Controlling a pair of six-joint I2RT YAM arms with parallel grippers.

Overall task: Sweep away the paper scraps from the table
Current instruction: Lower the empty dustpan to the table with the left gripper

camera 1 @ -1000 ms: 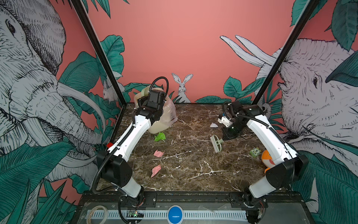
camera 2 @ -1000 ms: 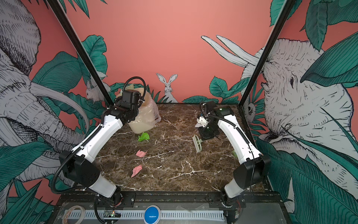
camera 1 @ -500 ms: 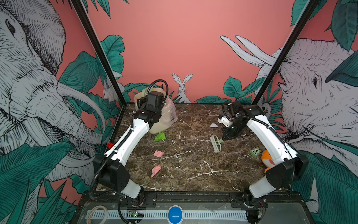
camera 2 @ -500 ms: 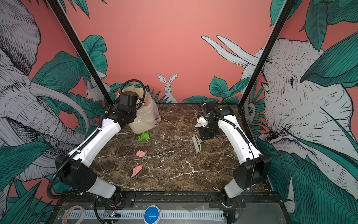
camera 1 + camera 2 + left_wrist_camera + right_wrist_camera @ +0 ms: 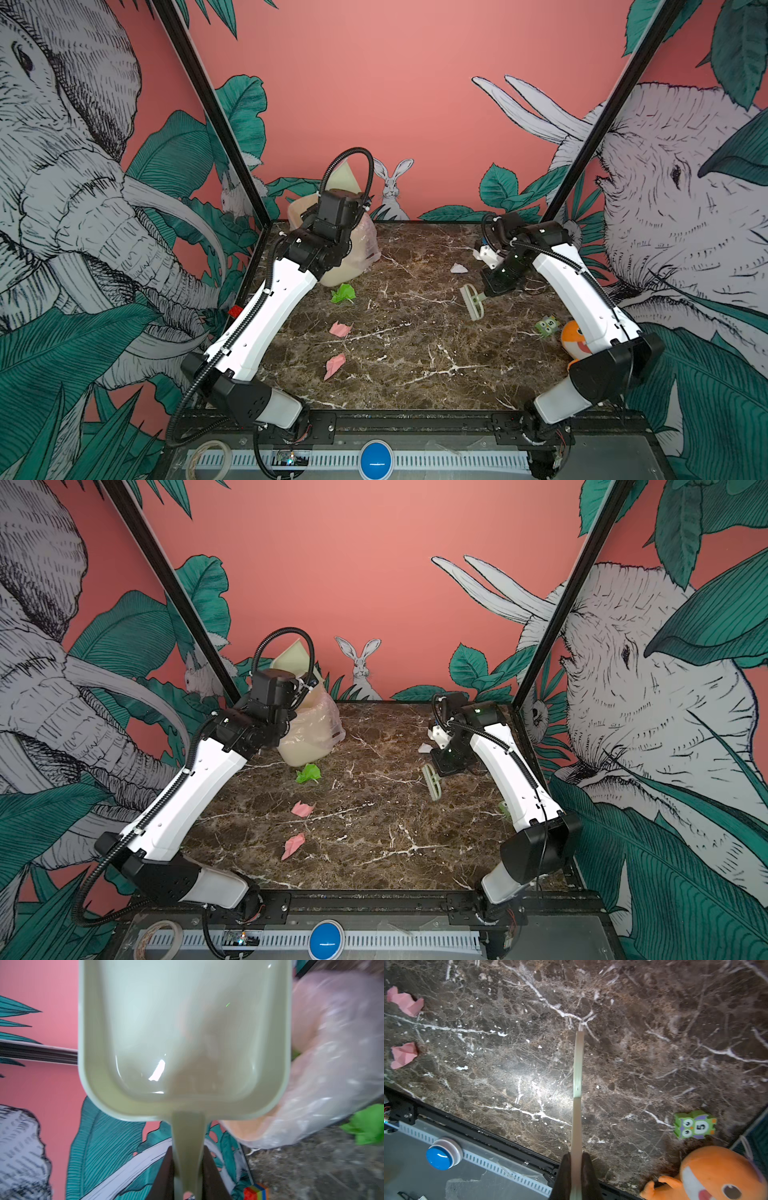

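**Both tools gripped, four scraps lying on the worktop**

Your left fingers (image 5: 166, 1169) were clamped on the handle of the pale green dustpan (image 5: 185, 1032). They held it raised clear of the worktop (image 5: 415, 353), next to the bag-lined bin (image 5: 365, 249). Your right fingers (image 5: 564, 1174) were closed tight on the thin handle of the small brush (image 5: 471, 301) (whether its head touched the marble, I could not tell).

The paper scraps (image 5: 302, 809) all lay on the worktop. A green scrap (image 5: 343, 293) was near your left fingers, just beside the bin. A white scrap (image 5: 458, 268) was near your right fingers. A pink scrap (image 5: 340, 329) and a second pink scrap (image 5: 334, 365) were well apart from both pairs of fingers, off to the left of the brush head. An owl block (image 5: 694, 1125) and an orange plush toy (image 5: 716, 1174) sat off to one side of your right fingers, by the worktop's edge.
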